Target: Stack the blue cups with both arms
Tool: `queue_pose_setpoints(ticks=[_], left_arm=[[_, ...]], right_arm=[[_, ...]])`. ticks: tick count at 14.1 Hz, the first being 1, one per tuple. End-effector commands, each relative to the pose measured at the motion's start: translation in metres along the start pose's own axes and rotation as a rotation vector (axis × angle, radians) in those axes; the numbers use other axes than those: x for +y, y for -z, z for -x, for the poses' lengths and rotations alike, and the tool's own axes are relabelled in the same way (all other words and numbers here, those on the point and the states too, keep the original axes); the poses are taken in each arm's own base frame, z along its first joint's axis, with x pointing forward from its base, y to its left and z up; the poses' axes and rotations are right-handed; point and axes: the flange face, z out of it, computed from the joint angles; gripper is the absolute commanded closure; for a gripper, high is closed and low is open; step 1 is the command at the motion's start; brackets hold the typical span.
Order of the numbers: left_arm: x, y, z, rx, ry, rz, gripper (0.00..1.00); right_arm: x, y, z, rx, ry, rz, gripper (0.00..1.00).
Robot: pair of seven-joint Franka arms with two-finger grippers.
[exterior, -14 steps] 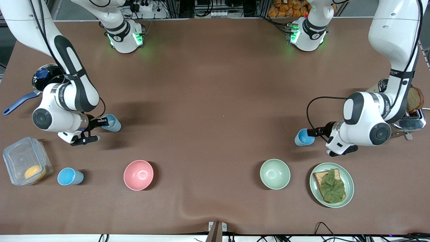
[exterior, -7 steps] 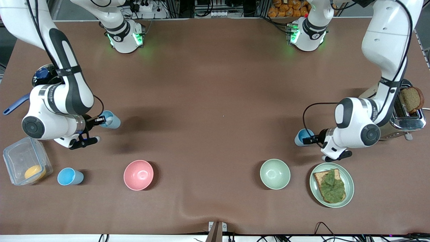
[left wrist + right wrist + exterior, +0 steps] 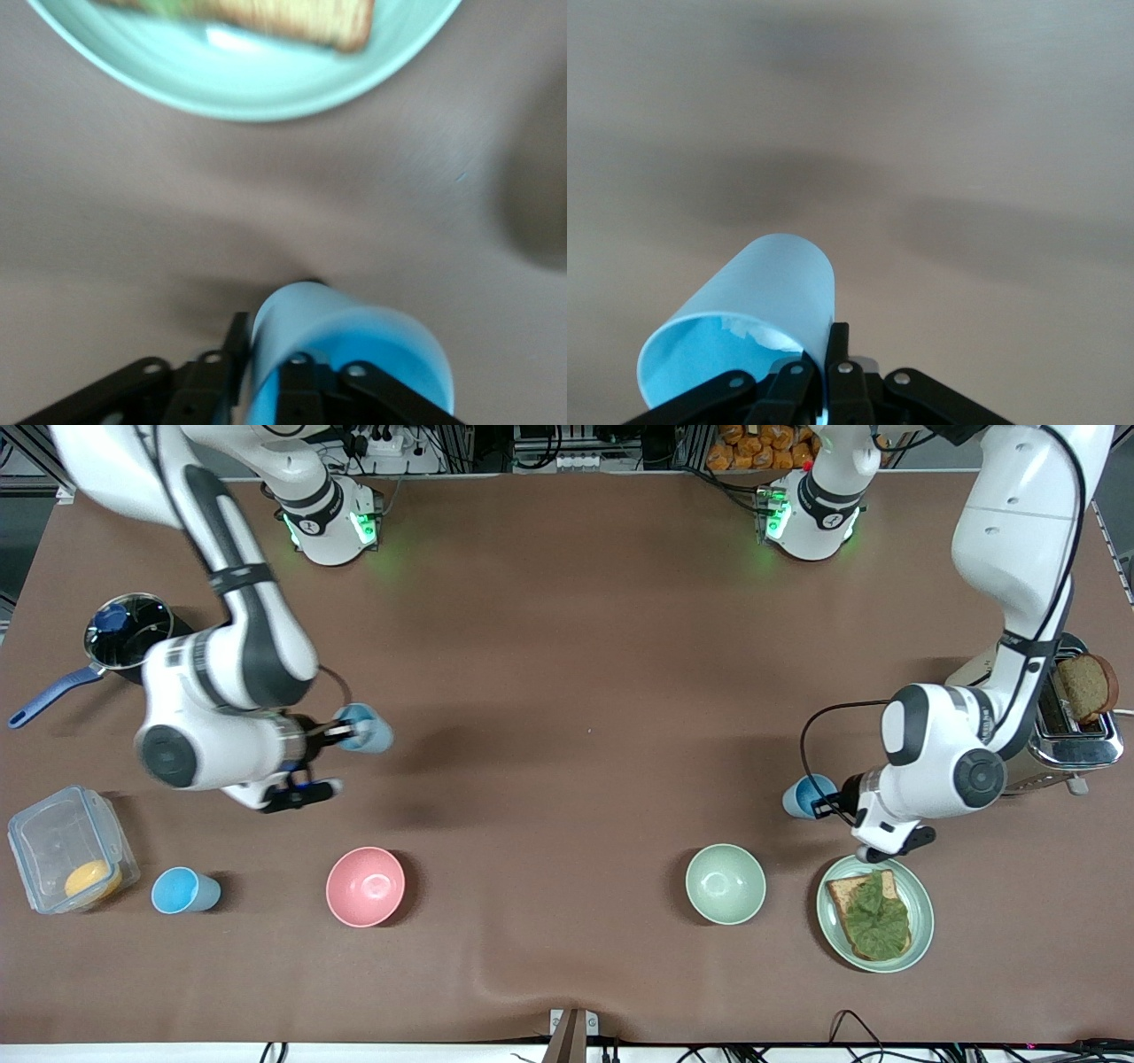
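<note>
My right gripper (image 3: 344, 735) is shut on the wall of a pale blue cup (image 3: 365, 729) with whitish marks inside, and holds it tilted above the table, over the right arm's half. In the right wrist view the cup (image 3: 757, 310) sits pinched in the gripper (image 3: 826, 354). My left gripper (image 3: 829, 802) is closing on the wall of a brighter blue cup (image 3: 801, 794), standing on the table beside the toast plate. In the left wrist view one finger is inside the cup (image 3: 354, 350) and one outside, with the gripper (image 3: 266, 363) still closing. A third blue cup (image 3: 182, 891) stands on the table.
A pink bowl (image 3: 365, 886) and a pale green bowl (image 3: 725, 883) stand nearer the front camera. A green plate with toast (image 3: 917, 934) lies by the left gripper and shows in the left wrist view (image 3: 177, 80). Toaster (image 3: 1076, 731), pot (image 3: 128, 631), clear container (image 3: 49, 837).
My right gripper has carried its cup up and toward the table's middle. My left gripper has shifted slightly toward the toast plate.
</note>
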Motion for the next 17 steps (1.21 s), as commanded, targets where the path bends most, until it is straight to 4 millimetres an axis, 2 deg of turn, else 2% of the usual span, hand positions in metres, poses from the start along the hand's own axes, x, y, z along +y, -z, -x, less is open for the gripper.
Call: queue_pose_setpoints(ticks=[1,3,4,6,8,9,10,11,12,13,15,16,17], left_arm=[[-0.001,0.057,0.004,0.078,0.069,0.016,1.0],[-0.009,0.082,0.001,0.113,0.131,0.033,1.0],[-0.008,0.089,0.002,0.121,0.139,0.038,1.0],[-0.009,0.096,0.002,0.131,0.173,0.043,1.0],[-0.013,0.113,0.0,0.157,0.224,0.059,1.0],[-0.022,0.125,-0.006,0.174,0.275,0.071,1.0],[-0.023,0.133,-0.008,0.185,0.314,0.082,1.0],[-0.018,0.136,-0.006,0.188,0.344,0.089,1.0],[-0.012,0.139,-0.003,0.192,0.365,0.094,1.0],[-0.004,0.14,0.001,0.191,0.373,0.099,1.0],[0.019,0.141,0.012,0.181,0.382,0.117,1.0],[0.025,0.14,0.015,0.174,0.389,0.12,1.0],[0.036,0.142,0.022,0.17,0.397,0.129,1.0]], right_arm=[[-0.075,-0.017,-0.004,0.053,-0.069,-0.041,1.0],[-0.135,-0.053,-0.014,0.123,-0.133,-0.035,1.0],[-0.167,-0.073,-0.015,0.159,-0.165,-0.036,1.0],[-0.212,-0.108,-0.016,0.223,-0.224,-0.045,1.0],[-0.238,-0.135,-0.016,0.266,-0.263,-0.058,1.0],[-0.245,-0.146,-0.016,0.272,-0.26,-0.055,1.0],[-0.245,-0.153,-0.017,0.268,-0.263,-0.051,1.0],[-0.245,-0.154,-0.018,0.269,-0.263,-0.052,0.83],[-0.245,-0.154,-0.018,0.27,-0.268,-0.053,0.14],[-0.245,-0.152,-0.018,0.275,-0.266,-0.055,0.0],[-0.247,-0.139,-0.017,0.284,-0.261,-0.063,0.0],[-0.244,-0.122,-0.017,0.287,-0.262,-0.069,0.0],[-0.238,-0.096,-0.013,0.277,-0.269,-0.071,0.0]])
